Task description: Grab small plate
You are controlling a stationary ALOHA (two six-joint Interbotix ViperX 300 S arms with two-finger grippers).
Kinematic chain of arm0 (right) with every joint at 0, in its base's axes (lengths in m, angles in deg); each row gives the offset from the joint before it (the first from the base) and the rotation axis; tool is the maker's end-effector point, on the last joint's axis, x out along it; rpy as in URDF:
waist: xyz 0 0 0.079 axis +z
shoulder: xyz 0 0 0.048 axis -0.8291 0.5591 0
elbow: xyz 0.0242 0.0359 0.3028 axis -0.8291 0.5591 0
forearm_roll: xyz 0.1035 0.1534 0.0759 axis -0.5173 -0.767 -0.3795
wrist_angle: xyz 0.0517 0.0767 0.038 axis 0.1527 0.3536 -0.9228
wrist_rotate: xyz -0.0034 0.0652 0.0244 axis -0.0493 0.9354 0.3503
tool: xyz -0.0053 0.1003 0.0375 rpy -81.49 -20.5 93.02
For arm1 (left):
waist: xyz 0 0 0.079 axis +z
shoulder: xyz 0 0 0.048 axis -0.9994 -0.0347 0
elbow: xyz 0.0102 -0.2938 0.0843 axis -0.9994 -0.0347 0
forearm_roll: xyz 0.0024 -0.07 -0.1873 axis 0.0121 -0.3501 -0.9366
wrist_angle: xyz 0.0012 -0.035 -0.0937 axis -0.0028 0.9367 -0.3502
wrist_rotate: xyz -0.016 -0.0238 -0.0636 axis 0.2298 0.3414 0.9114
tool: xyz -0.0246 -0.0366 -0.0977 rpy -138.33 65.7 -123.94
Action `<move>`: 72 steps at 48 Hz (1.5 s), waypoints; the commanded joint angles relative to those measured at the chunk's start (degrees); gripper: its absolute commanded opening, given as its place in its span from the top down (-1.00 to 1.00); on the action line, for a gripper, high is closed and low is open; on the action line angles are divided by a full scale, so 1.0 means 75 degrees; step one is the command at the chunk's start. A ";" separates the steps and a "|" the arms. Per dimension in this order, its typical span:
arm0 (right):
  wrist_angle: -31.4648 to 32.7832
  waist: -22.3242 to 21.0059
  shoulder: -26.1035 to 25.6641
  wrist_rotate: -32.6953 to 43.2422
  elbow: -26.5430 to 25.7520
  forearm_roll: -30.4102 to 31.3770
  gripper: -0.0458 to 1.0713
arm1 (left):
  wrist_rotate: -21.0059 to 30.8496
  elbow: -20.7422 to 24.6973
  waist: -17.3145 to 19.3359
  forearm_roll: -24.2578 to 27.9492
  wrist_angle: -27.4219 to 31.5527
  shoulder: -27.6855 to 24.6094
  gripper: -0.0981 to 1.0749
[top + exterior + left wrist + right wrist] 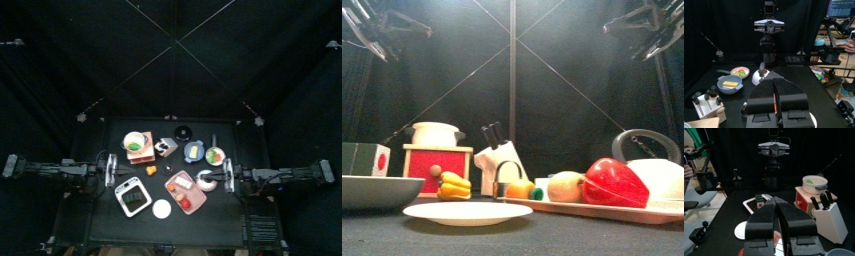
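No readable brand, label or writing on any item; a screen in the room behind the left wrist view shows text lines, too small to read. The table [100,200] is matte black, crowded with dishes and play food, penned in by black curtains with crossing cables overhead. Past the curtain, the left wrist view catches a cluttered desk and a person's hand at the edge.

The small plate [162,209] sits near the table's front edge, between the square dish [134,196] and the pink tray [189,191], touching neither. In the front view the small plate [468,213] lies flat and bare, closest to the camera.

The left gripper [775,83] hangs at the table's left side, jaws pressed together, holding nothing. The right gripper [777,204] rests at the right side, jaws closed and empty as well. Both are well apart from the small plate.

Also there: a knife block [500,165], a red toy box [438,162], and probably a red pepper [613,184] on the tray.
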 commanded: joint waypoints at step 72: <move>0.1582 0.1652 0.8531 0.6328 -0.4793 -0.0902 0.86 | 0.0000 -0.0328 -0.0621 0.0715 -0.0047 -0.0117 0.87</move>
